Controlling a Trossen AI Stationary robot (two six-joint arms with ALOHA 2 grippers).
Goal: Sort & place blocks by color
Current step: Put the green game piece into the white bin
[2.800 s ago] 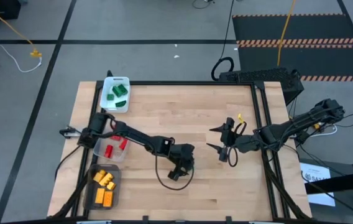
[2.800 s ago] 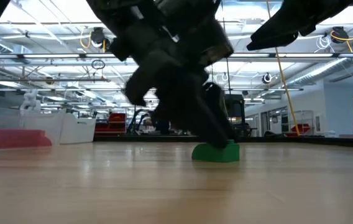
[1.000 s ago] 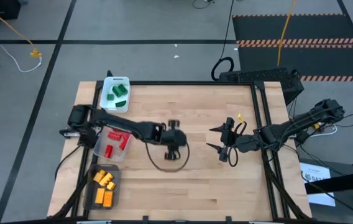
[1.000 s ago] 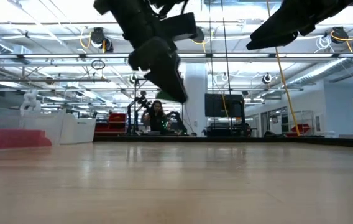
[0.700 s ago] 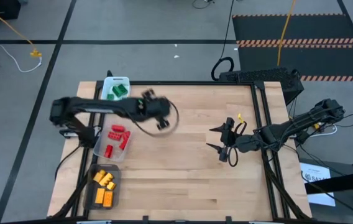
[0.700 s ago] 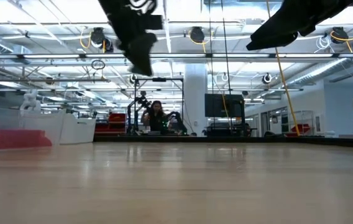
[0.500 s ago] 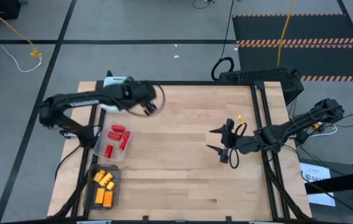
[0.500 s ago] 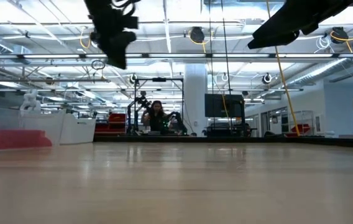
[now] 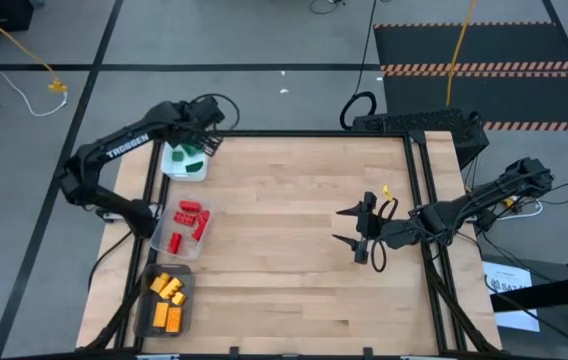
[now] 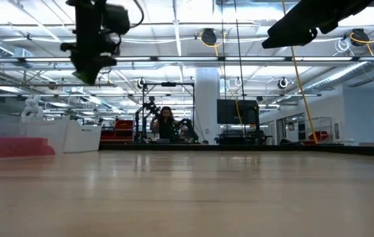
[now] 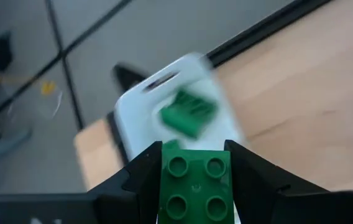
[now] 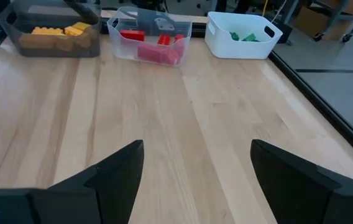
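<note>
A green block point(image 11: 195, 186) sits between the fingers of my left gripper point(image 11: 194, 152), which hangs over the white tray point(image 9: 179, 165) at the table's far left corner. In the high view, my left gripper point(image 9: 202, 142) covers part of that tray, where other green blocks point(image 9: 192, 160) lie. Red blocks point(image 9: 186, 222) fill the clear tray and orange blocks point(image 9: 167, 293) the dark tray along the left edge. My right gripper point(image 9: 362, 236) waits open above the table's right half, with nothing between its fingers. My left gripper pinches the green block by two opposite side faces point(image 11: 164, 183) between its two fingers. The fingers slant downward toward the white tray. The block is lifted clear, studs toward the wrist camera, above the tray.
The clear tray point(image 12: 151, 38), dark tray point(image 12: 52, 31) and white tray point(image 12: 242, 34) stand in a row along the table's left edge. Bare wood point(image 9: 294, 200) lies between them and my right gripper point(image 12: 195, 168). A person shows in the room beyond the table point(image 10: 166, 124).
My left gripper has swung from the middle of the table toward the far left corner, rising and rolling as it went, after closing on the green block. It now hangs over the white tray.
</note>
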